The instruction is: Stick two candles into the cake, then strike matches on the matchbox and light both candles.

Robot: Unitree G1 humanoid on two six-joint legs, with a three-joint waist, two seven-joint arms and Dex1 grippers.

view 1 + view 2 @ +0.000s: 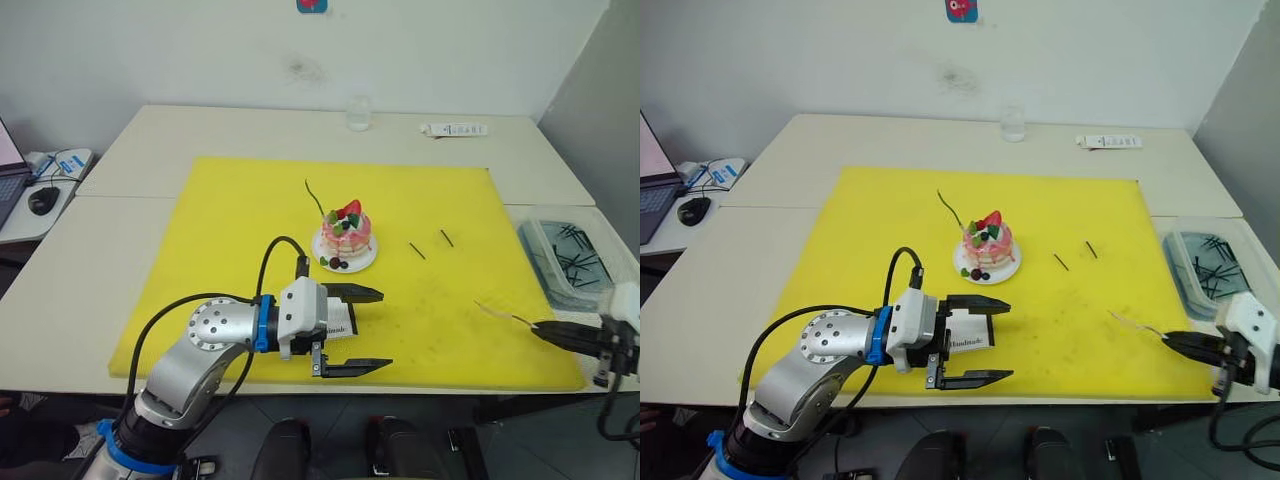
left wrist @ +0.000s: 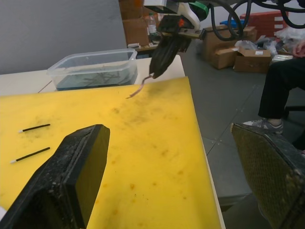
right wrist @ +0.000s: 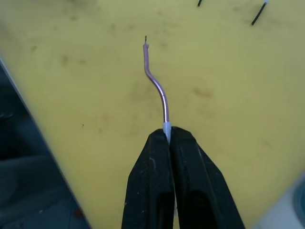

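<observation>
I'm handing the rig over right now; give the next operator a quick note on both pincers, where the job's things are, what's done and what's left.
Right pincer: shut on the second candle, held over the yellow mat's right edge.
Left pincer: open, empty, held above the matchbox near the mat's front edge.
Cake: mid-mat on its plate, first candle already stuck in, leaning back-left, unlit.
Two matches lie on the mat to the right of the cake.
Left to do: plant the second candle, strike matches, light both.
</observation>
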